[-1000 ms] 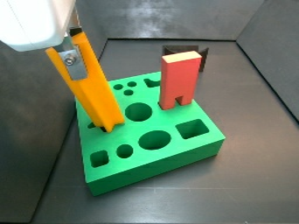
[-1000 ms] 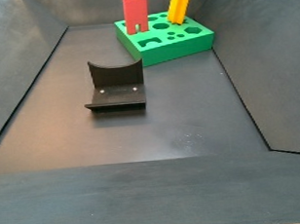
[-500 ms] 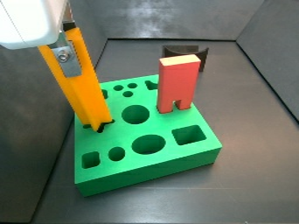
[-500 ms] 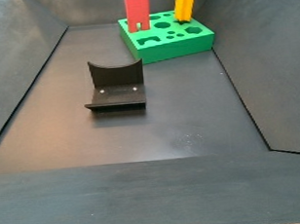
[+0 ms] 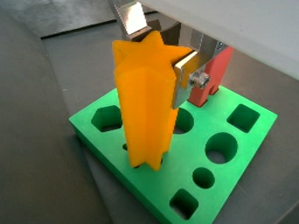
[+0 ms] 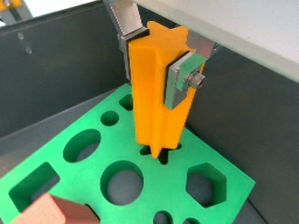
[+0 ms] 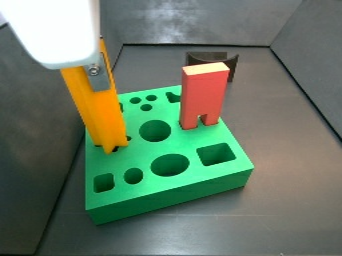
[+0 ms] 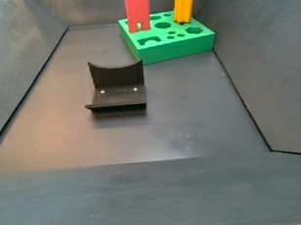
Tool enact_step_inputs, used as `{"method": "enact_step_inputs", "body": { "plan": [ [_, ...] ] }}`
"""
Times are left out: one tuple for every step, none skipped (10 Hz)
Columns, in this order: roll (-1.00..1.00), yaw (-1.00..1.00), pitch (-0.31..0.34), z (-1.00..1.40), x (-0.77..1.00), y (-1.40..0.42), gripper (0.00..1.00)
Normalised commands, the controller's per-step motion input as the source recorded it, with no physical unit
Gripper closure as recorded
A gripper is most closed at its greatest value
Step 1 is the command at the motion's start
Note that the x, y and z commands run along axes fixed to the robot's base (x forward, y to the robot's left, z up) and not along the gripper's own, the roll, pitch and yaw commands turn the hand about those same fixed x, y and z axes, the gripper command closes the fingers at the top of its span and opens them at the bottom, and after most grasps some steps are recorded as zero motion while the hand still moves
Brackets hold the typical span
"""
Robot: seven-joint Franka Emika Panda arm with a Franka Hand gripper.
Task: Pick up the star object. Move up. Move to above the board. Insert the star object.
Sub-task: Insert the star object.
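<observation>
Star object (image 7: 102, 106) is the story here, standing almost upright at centre left of a side view, its long axis running top to bottom with only a slight lean, and its lower end right down at the face of the board (image 7: 214, 177).

Going by size, the board comes first: a thick green block filling the lower middle of that side view, full of cut-outs. In the distant side view it sits small at upper centre (image 8: 191, 46), with the fixture (image 8: 114, 86) well apart from it at middle left of the frame.

Next the red block (image 7: 202, 93), planted upright in the board's far side, clear of the action.

Then the star object itself: in both wrist views the orange prism hangs straight down from the fingers, and its tip meets a dark hole in the green surface (image 6: 158, 92). Whether it has entered the hole or merely rests at its mouth, I cannot tell for sure; it looks to be still on top.

Smallest, the gripper (image 6: 155, 54): silver plates clamped on either side of the prism near its upper end, a firm grasp.

So the hole lies directly below the gripper, along the prism's own axis: the call is to line up the star's points with it, then push straight down.
</observation>
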Motion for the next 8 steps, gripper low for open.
{"method": "enact_step_inputs", "body": {
  "plan": [
    [0.23, 0.28, 0.159, -0.37, 0.00, 0.33, 1.00],
    [0.00, 0.00, 0.000, -0.11, -0.02, 0.00, 1.00],
    [0.00, 0.09, 0.000, -0.10, 0.08, 0.00, 1.00],
    [0.00, 0.15, 0.001, -0.03, 0.27, -0.15, 1.00],
    [0.00, 0.08, 0.027, 0.00, 0.32, -0.24, 1.00],
    [0.00, 0.06, 0.033, 0.00, 0.33, -0.24, 1.00],
    [0.00, 0.05, 0.044, 0.00, 0.35, -0.21, 1.00],
    [0.00, 0.06, 0.073, 0.00, 0.38, -0.19, 1.00]
  ]
}}
